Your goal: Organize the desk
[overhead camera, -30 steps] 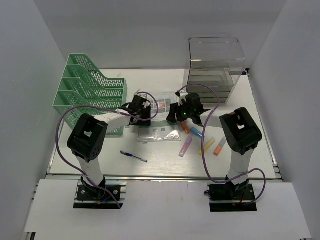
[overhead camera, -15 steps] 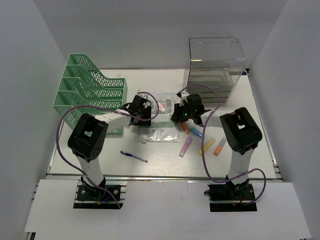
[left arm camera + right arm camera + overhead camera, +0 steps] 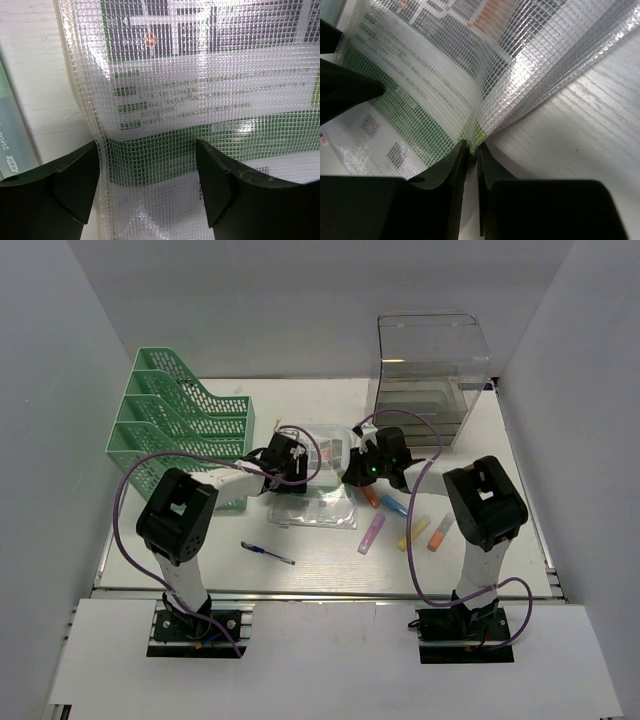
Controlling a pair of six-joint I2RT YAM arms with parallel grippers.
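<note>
Right hand [image 3: 472, 147] pinches mesh pouch [image 3: 435, 85], print illegible.

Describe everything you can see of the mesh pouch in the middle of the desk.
The pouch is a clear, flexible plastic sleeve reinforced with a white grid, holding printed sheets with green, grey and orange blocks. It lies on the desk, buckled rather than flat. The right pincer is shut on a raised fold at its edge. The open left pincer stands over its other side, with a stretch of pouch between its fingers, unclamped.
</note>
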